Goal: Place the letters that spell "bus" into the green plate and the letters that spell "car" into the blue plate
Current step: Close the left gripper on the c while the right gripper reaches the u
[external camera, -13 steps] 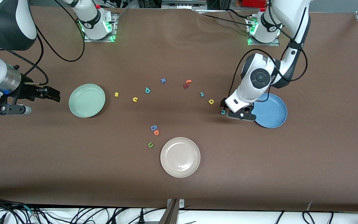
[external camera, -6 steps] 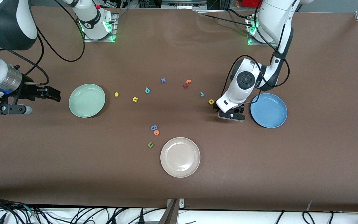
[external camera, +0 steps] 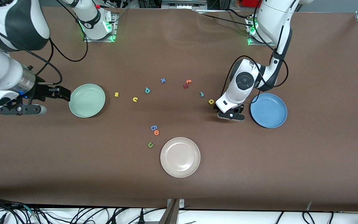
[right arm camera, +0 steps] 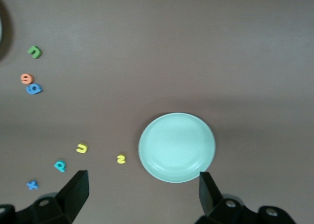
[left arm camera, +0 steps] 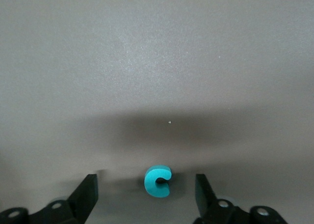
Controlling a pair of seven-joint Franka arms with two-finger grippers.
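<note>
My left gripper [external camera: 223,111] is down at the table beside the blue plate [external camera: 268,110]. It is open, and the teal c [left arm camera: 158,181] lies flat between its fingers [left arm camera: 87,192], touching neither. The hand hides the c in the front view. Yellow a [external camera: 211,101] and teal r [external camera: 202,94] lie close by. My right gripper [external camera: 64,94] hangs open and empty over the table at the rim of the green plate [external camera: 87,100]. Yellow s [external camera: 116,94], yellow u [external camera: 135,99] and teal b [external camera: 147,90] lie in a row beside that plate.
A cream-white plate [external camera: 180,157] sits nearest the front camera. Next to it lie a green u [external camera: 150,144], an orange letter [external camera: 156,132] and a blue g [external camera: 153,127]. A blue x [external camera: 163,80], an orange t [external camera: 188,81] and a dark red letter [external camera: 185,86] lie mid-table.
My left gripper slid off the blue plate's edge and came down over the teal c, now covered in the front view. My right arm moved in toward the green plate.
</note>
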